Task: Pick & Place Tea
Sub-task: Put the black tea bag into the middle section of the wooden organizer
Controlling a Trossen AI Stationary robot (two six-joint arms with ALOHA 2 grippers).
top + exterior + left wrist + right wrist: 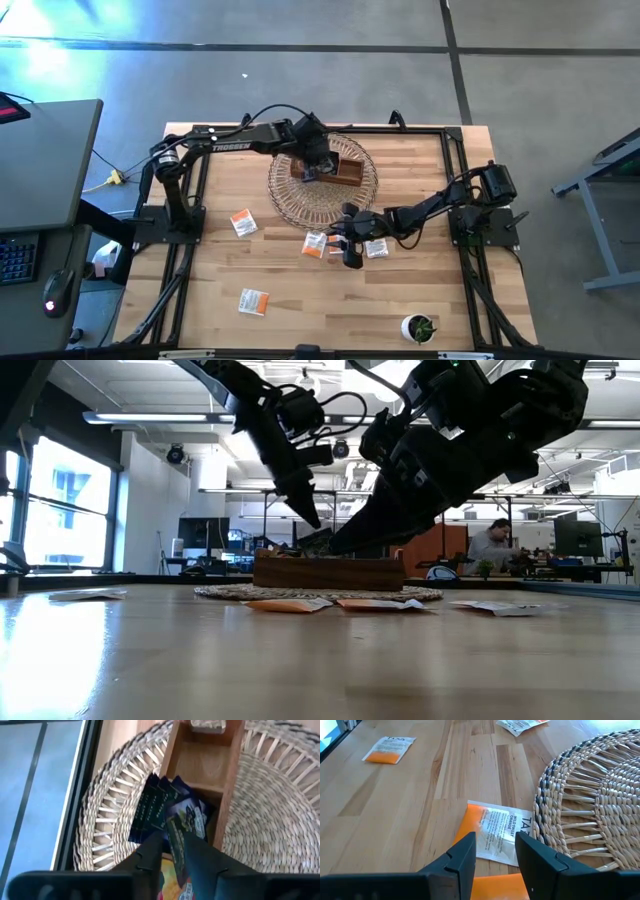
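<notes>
**Dark sachet at the tray, orange sachet lined up for the next pick**

A delivery step is judged to be in hand on the left side. The left gripper (172, 851) is held over the wooden tray (350, 172), which sits on a round woven mat (290, 200) toward the far middle of the table. A dark blue tea sachet (186, 822) is seen between its fingers, which stand slightly apart; whether the sachet is gripped or already let go cannot be told. Several black sachets (150, 810) lean in the tray's middle compartment, partly over its wall; the right end compartment shows bare wood.

The right gripper (495, 851) is poised low over the table just beside the mat's near rim, its fingers apart and nothing between them. A white-and-orange sachet (497, 832) lies flat directly ahead of the fingertips. The next move is judged to call for a short descent so that the fingers straddle the sachet's edge; a flat paper packet on smooth wood is likely to slide rather than lift, so a careful pinch is needed.

More white-and-orange sachets are scattered on the pale wooden table (300, 320): one left of the mat (242, 222), one nearer the front edge (253, 301). A small potted plant (419, 327) stands at the front right corner. Beyond the table, an open workshop with monitors, ceiling strip lights and a seated person (490, 545) is seen.
</notes>
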